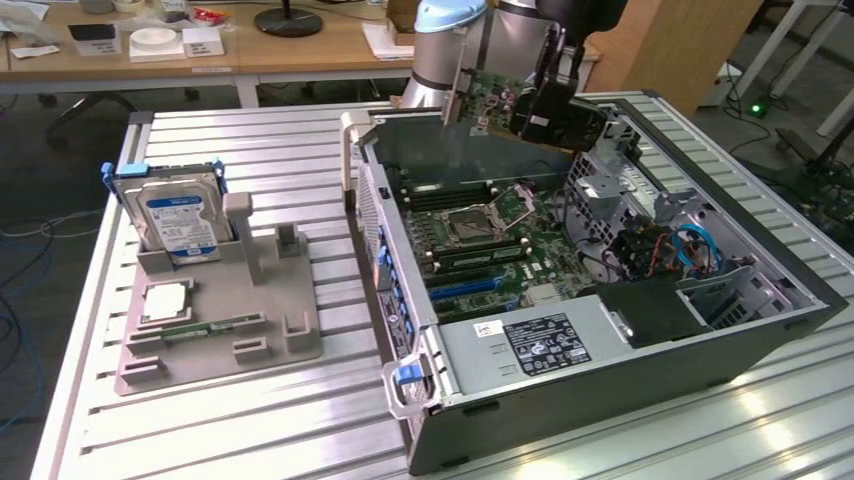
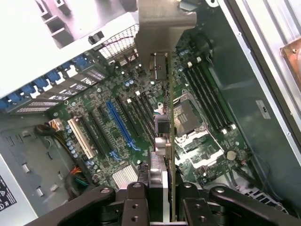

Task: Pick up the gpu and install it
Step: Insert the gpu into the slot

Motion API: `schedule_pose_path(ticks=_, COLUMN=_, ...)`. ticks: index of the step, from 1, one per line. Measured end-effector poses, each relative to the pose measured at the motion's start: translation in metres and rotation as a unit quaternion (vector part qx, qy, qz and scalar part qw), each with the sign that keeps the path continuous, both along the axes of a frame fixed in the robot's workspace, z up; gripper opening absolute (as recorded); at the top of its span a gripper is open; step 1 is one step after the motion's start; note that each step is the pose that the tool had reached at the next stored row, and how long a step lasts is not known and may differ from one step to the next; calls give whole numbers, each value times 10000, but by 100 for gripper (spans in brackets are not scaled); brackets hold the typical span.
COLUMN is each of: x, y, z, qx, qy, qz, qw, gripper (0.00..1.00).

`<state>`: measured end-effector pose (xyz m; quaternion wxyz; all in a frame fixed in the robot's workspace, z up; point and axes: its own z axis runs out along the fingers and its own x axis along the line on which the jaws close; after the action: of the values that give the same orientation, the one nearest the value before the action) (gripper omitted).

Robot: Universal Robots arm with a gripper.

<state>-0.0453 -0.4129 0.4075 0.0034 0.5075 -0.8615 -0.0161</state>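
Right, above the open case and its motherboard I have the gpu hanging clear, edge-down so its lower edge faces the slots; the gripper is clamped narrowly on the card's upper edge

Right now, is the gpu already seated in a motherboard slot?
No: the gpu hangs above the open case, well clear of the motherboard and its slots.
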Motion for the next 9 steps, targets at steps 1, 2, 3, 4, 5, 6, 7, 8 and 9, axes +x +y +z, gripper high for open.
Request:
schedule_pose_path(ticks=1, x=0, y=0, z=0, qx=0, qy=0, qz=41, qw=10000, gripper=29)
schedule_pose_path(ticks=2, x=0, y=0, z=0, qx=0, qy=0, qz=85, qw=10000, gripper=29)
schedule_pose_path(ticks=3, x=0, y=0, z=0, qx=0, qy=0, qz=128, qw=9999, gripper=29)
schedule_pose_path(ticks=4, x=0, y=0, z=0, qx=0, qy=0, qz=172, qw=9999, gripper=29)
schedule_pose_path(ticks=5, x=0, y=0, z=0, qx=0, qy=0, qz=222, qw=9998, gripper=29)
schedule_pose_path(ticks=6, x=0, y=0, z=0, qx=0, qy=0, qz=269, qw=9996, gripper=29)
schedule_pose_path(ticks=7, x=0, y=0, z=0, qx=0, qy=0, qz=316, qw=9995, gripper=29)
schedule_pose_path(ticks=8, x=0, y=0, z=0, qx=0, qy=0, qz=364, qw=9993, gripper=29)
schedule_pose_path(ticks=9, x=0, y=0, z=0, qx=0, qy=0, qz=411, qw=9992, gripper=29)
